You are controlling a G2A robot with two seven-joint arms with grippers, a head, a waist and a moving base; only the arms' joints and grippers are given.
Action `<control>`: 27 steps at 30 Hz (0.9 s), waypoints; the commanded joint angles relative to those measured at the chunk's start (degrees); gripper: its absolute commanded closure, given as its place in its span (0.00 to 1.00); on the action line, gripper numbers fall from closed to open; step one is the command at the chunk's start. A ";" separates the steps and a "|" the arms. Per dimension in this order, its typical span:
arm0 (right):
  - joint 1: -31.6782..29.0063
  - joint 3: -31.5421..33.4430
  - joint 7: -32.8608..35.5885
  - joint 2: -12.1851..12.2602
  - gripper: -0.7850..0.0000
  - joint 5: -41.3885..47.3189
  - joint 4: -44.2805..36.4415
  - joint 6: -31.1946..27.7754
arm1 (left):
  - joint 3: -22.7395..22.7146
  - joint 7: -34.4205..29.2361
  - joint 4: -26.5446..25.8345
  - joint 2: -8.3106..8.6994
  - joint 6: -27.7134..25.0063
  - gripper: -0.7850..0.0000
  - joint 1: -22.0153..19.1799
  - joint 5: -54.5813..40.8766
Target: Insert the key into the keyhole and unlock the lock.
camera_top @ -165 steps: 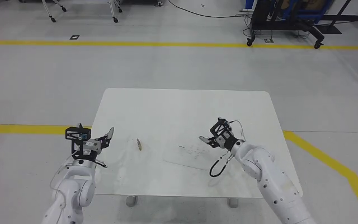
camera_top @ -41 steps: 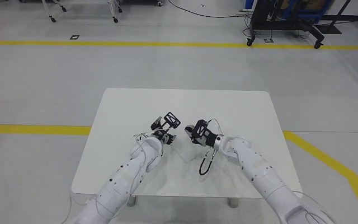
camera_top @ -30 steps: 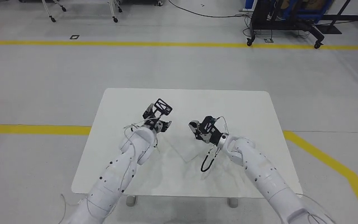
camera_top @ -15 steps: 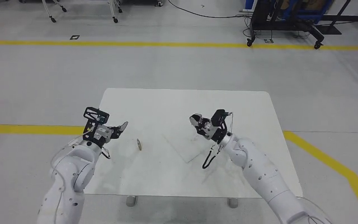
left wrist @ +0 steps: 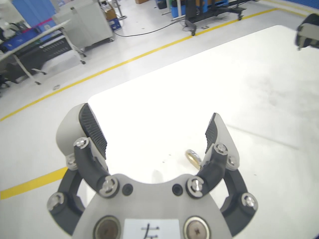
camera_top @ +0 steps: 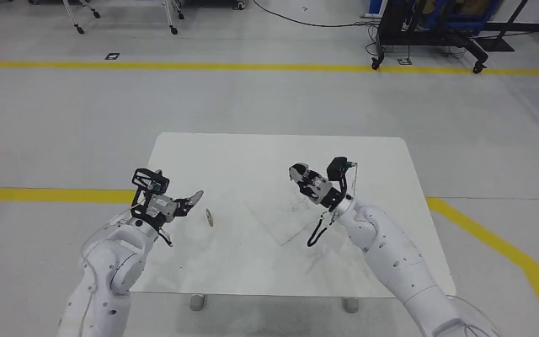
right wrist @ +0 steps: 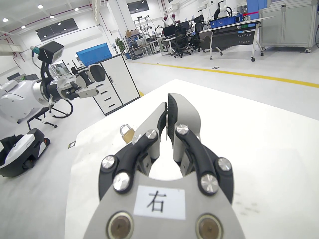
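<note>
Near the left side of the table [camera_top: 354, 152] lay the padlock [camera_top: 208, 217], just beside the left gripper [left wrist: 149, 115], whose jaws stood wide open with nothing between them. Over the middle of the table, well apart from the padlock, the right gripper [right wrist: 166, 105] hovered with its jaws pressed together on a thin key [right wrist: 166, 131].

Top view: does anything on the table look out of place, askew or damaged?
Nothing stands out. The padlock rests on the table near the open left gripper, shackle closed, no visible damage. The right gripper is shut on a thin metal sliver, likely the key, over the table's middle.
</note>
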 commanded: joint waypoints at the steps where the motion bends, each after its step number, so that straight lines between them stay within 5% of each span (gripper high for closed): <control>1: -0.02 -0.36 1.37 -0.43 1.00 6.56 0.45 -1.21 | -0.56 -5.94 1.75 0.17 -5.49 0.00 -0.89 -16.64; 6: 1.24 -2.91 6.89 -2.01 1.00 25.92 4.41 -7.72 | 0.20 -25.17 4.88 1.13 -10.66 0.00 -4.25 -46.46; 12: 5.00 -5.39 14.75 -3.45 1.00 39.88 9.99 -12.60 | 3.64 -43.63 9.50 2.11 -4.43 0.00 -9.59 -69.85; 18: 5.00 -5.39 14.75 -3.45 1.00 39.88 9.99 -12.60 | 5.37 -48.16 14.68 2.46 -3.26 0.00 -13.35 -79.13; 24: 4.08 -5.94 14.64 -3.74 1.00 40.61 8.42 -10.51 | 8.83 -45.73 17.14 2.26 -5.89 0.00 -16.38 -78.83; 27: 3.68 -7.63 16.06 -4.55 1.00 44.37 7.17 -9.16 | 11.69 -44.30 17.29 1.98 -6.65 0.15 -18.00 -77.67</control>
